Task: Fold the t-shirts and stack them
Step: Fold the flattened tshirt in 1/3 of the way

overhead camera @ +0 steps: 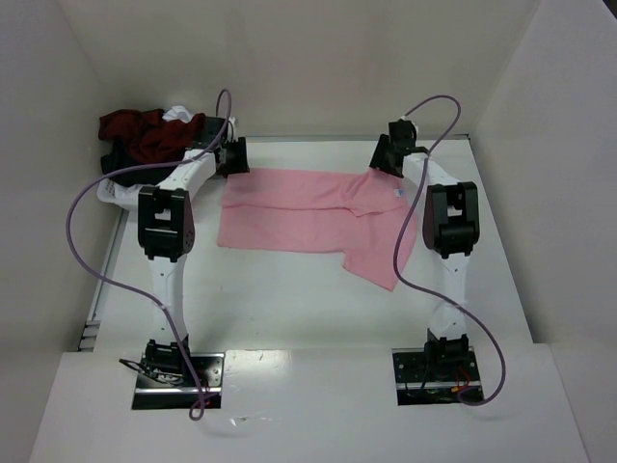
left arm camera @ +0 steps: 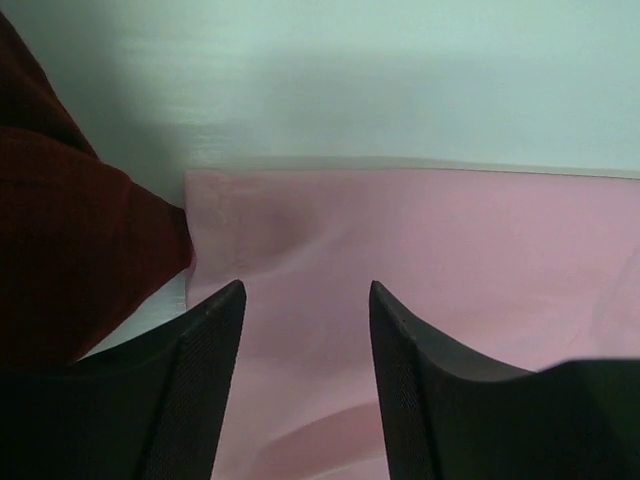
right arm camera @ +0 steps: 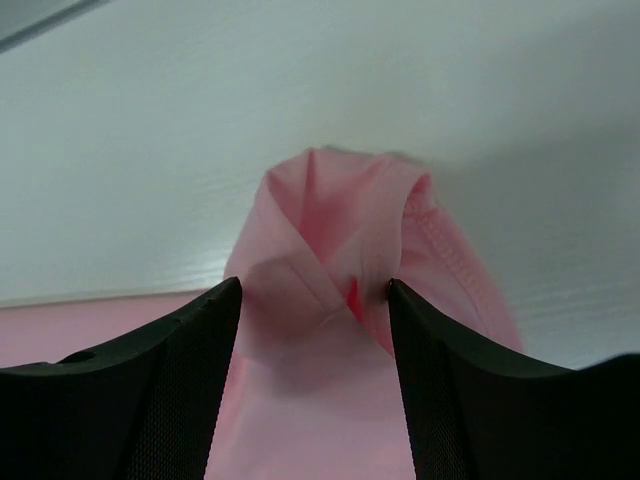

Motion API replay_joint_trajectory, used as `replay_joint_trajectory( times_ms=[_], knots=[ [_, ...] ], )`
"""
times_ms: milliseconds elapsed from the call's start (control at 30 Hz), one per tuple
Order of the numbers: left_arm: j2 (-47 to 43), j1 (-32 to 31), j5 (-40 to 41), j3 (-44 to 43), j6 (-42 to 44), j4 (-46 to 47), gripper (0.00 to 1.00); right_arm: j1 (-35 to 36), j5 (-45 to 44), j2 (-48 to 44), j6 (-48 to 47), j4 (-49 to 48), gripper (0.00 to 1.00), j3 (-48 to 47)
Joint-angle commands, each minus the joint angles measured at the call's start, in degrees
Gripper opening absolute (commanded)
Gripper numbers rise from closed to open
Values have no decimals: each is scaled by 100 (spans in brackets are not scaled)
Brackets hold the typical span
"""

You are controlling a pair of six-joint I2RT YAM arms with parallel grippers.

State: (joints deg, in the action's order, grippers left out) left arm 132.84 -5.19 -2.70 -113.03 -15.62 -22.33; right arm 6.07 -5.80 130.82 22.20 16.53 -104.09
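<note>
White table (overhead camera: 289,309) holds a light pink t-shirt (overhead camera: 299,217), partly folded.

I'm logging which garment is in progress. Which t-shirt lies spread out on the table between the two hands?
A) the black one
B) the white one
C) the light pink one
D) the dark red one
C: the light pink t-shirt lies spread between the left hand and the right hand, while the dark red t-shirt sits bunched in the far left corner.
</note>
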Motion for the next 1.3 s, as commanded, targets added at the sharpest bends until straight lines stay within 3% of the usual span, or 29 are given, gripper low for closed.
replay_joint_trajectory(
  times_ms=[0, 200, 367, 600, 767, 1033, 1100, 1267],
  knots=[
    [163, 106, -354, -333, -240, 150, 60, -18, 44, 197, -233, 51, 66, -839],
    [375, 159, -477, -395, -293, 97, 52, -18, -139, 628, -295, 499, 66, -1710],
    [498, 159, -477, -448, -293, 97, 52, -18, -395, 558, -602, 658, 68, -1939],
    [726, 211, -591, -623, -293, -78, 51, -18, 518, 944, -1199, 982, 62, -2422],
    [779, 211, -591, -676, -293, -79, 46, -18, 651, 998, -1279, 931, 54, -2081],
    [884, 211, -591, -852, -240, -255, 35, -18, 651, 1050, -1279, 931, 51, -1790],
    [937, 211, -591, -852, -240, -255, 35, -18, 651, 1050, -1279, 931, 46, -1790],
    [989, 211, -591, -905, -240, -307, 34, -18, 581, 1050, -1174, 931, 18, -1684]
  ],
)
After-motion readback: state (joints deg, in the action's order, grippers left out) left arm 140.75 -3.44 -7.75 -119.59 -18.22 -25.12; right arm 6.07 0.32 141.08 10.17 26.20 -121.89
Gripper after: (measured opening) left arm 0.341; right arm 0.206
